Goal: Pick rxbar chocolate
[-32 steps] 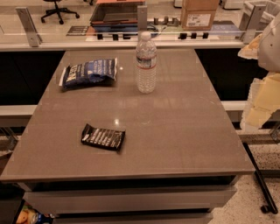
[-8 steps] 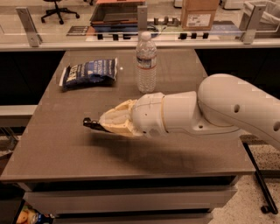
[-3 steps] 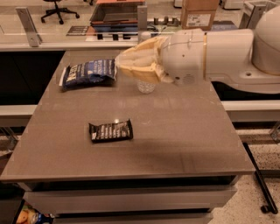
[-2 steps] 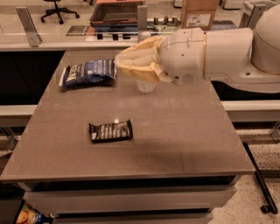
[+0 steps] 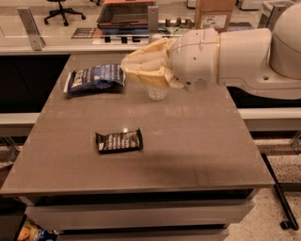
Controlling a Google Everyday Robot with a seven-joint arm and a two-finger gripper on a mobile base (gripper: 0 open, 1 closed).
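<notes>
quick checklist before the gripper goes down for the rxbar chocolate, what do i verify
1. rxbar chocolate in plain sight, flat on the table: ok
2. Nothing touching the bar: ok
3. gripper above the bar: not ok, it hangs over the table's far part, beside the blue bag
4. bottle apart from the gripper: cannot tell, it is mostly hidden behind it
5. Bar in hand: not ok, it lies on the table

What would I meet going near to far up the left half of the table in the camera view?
rxbar chocolate → blue-and-white snack bag → office chair beyond. The claw hangs above the far side, over the water bottle, so both are left out.
</notes>
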